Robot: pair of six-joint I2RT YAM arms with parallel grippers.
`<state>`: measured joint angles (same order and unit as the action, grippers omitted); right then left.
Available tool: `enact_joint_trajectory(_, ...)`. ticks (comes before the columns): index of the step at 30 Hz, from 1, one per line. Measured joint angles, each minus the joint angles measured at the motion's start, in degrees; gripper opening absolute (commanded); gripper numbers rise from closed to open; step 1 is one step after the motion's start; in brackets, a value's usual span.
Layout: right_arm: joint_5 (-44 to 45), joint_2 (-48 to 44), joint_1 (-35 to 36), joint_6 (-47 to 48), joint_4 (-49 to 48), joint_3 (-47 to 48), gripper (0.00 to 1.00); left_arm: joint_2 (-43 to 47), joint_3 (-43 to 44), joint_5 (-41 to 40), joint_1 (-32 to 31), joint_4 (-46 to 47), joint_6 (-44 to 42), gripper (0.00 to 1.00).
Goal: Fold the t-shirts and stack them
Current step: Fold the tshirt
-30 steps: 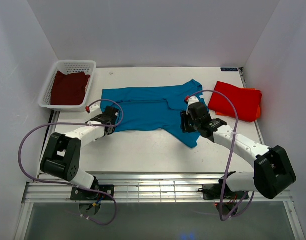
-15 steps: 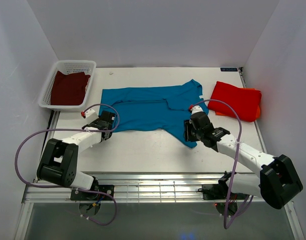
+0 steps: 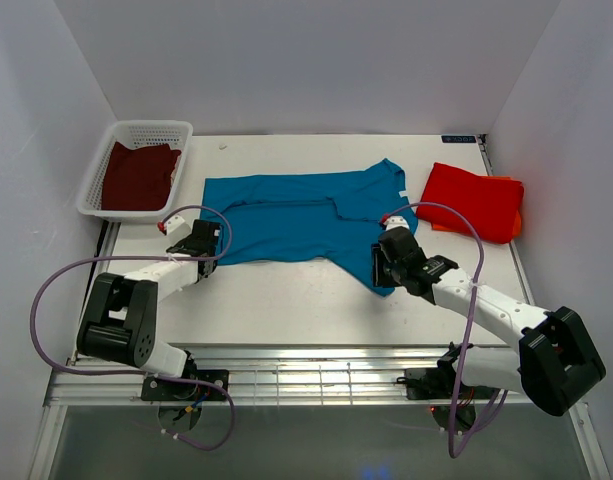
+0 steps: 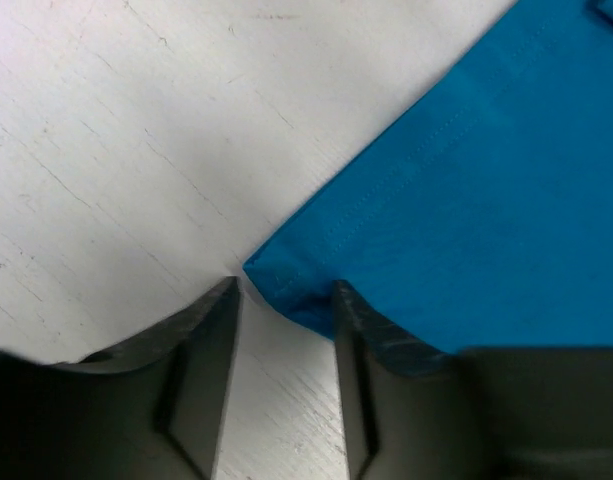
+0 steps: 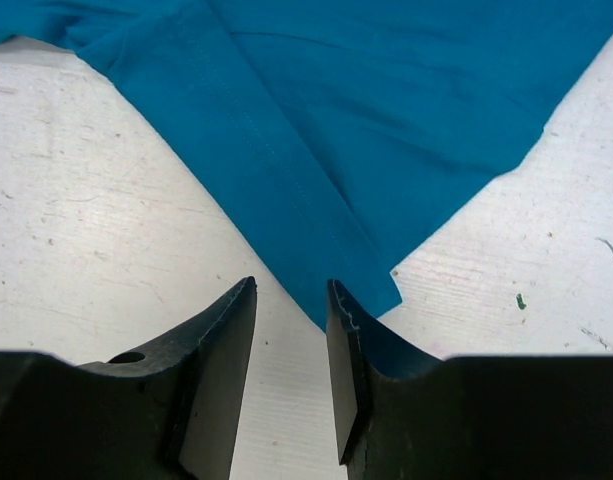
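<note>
A teal-blue t-shirt (image 3: 286, 215) lies spread flat mid-table. My left gripper (image 3: 210, 244) is at its near-left corner. In the left wrist view the jaws (image 4: 284, 300) stand apart, with the hemmed corner of the shirt (image 4: 486, 180) between the fingertips and the right finger resting on cloth. My right gripper (image 3: 378, 268) is at the shirt's near-right tip. Its jaws (image 5: 291, 290) are open, and the pointed end of the cloth (image 5: 386, 100) reaches in between them. A red-orange t-shirt (image 3: 476, 200) lies folded at the right. A maroon t-shirt (image 3: 138, 175) sits in the basket.
The white mesh basket (image 3: 90, 195) stands at the back left beside the wall. White walls close in the table (image 3: 286, 300) on three sides. A metal rail runs along the near edge by the arm bases. Purple cables loop from both arms.
The left gripper drew back left to the shirt's corner and its jaws narrowed. The right gripper moved nearer, to the shirt's near-right tip, narrowing slightly.
</note>
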<state>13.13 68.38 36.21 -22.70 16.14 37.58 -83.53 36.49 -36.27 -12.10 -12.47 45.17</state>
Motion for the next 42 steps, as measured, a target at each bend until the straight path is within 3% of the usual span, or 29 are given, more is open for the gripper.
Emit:
enact_joint_trajectory(10,6.6,4.0,0.2,-4.7,6.5,0.2,0.39,-0.5,0.4,0.7,0.0,-1.7,0.6,0.3)
enact_joint_trajectory(19,10.2,9.2,0.2,-7.8,7.9,0.1,0.4,-0.7,0.9,0.7,0.0,-2.4,0.8,0.3)
enact_joint_trajectory(23,10.8,9.4,0.2,-8.4,7.4,0.1,0.32,-1.0,1.0,0.7,0.0,-2.5,0.8,0.3)
enact_joint_trajectory(27,11.1,9.4,0.2,-8.7,6.1,-0.3,0.11,-1.4,1.2,0.7,0.0,-2.5,0.8,0.3)
enact_joint_trajectory(42,16.5,6.9,0.2,-5.4,10.2,4.7,0.08,-1.4,3.3,0.9,0.0,-3.8,0.7,0.29)
